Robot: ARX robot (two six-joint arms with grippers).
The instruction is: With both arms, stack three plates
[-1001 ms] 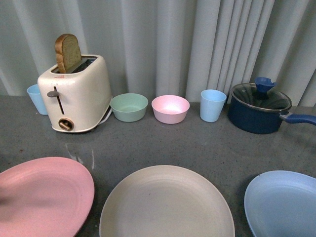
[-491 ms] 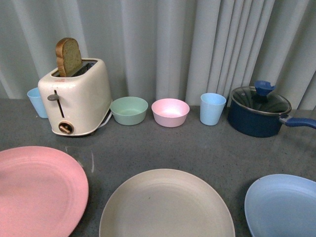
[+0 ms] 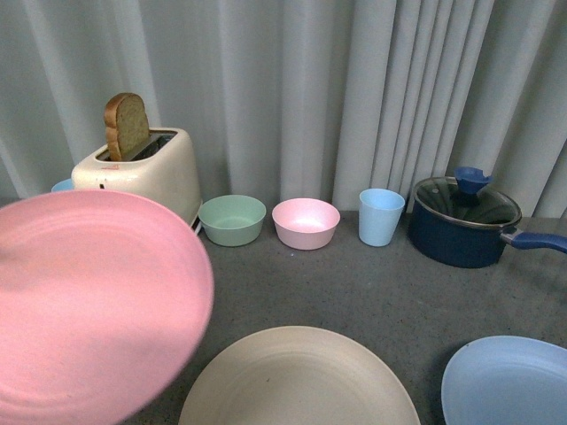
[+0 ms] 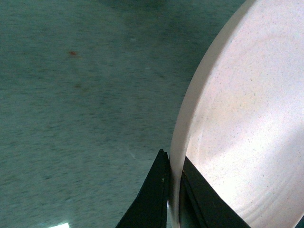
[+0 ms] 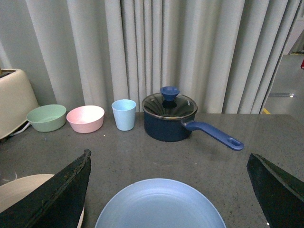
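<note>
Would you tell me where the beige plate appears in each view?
Front view: the beige plate, bottom centre.
Left wrist view: absent; only the pink plate shows.
Right wrist view: beside the light blue plate, partly hidden.
Shared landmark, front and right wrist: the pink bowl.

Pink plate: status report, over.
Left end effector shut on pink plate rim, plate aloft and tilted. Right end effector open near blue plate. Beige plate bare.

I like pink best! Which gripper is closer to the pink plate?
Left. The left gripper pinches the pink plate; the right gripper is open by the blue plate, on the other side.
</note>
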